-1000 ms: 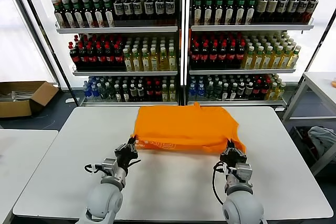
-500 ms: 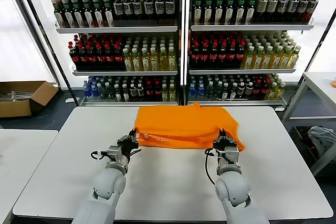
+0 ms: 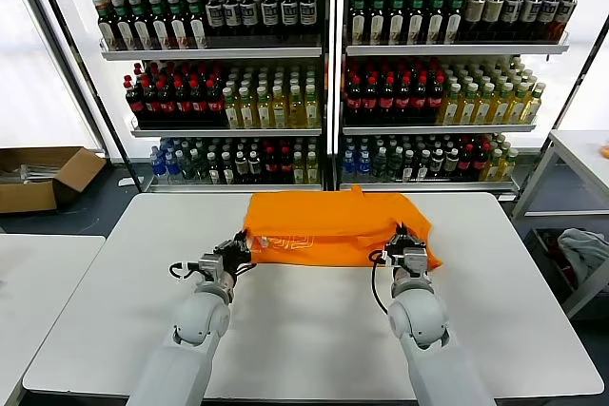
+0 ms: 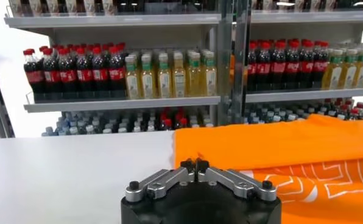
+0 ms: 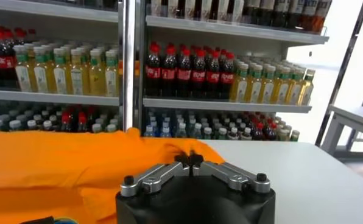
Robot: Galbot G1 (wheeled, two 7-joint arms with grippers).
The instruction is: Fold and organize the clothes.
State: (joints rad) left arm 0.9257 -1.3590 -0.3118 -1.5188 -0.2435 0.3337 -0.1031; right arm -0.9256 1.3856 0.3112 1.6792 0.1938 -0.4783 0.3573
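The left end effector is sitting low over the white tabletop at the near left corner of the orange T-shirt, its fingers pressing tip to tip in the left wrist view, with nothing showing between them; the shirt's edge is lying just beside them, and whether any cloth is pinched there cannot be told. The orange T-shirt is lying folded in layers toward the far middle of the tabletop, just in front of the drinks shelves, with white printed lettering facing up along the near strip by the left corner. To the right of the lettering the near edge is running across to the shirt's near right corner, where the right end effector is resting on or against the fabric. In the right wrist view its fingers are looking drawn nearly together with the tips meeting or almost meeting, and no cloth is visibly caught between them; whether they are fully closed cannot be told. The orange fabric is spreading out beyond and to one side of that end effector, with bare tabletop on the other side.
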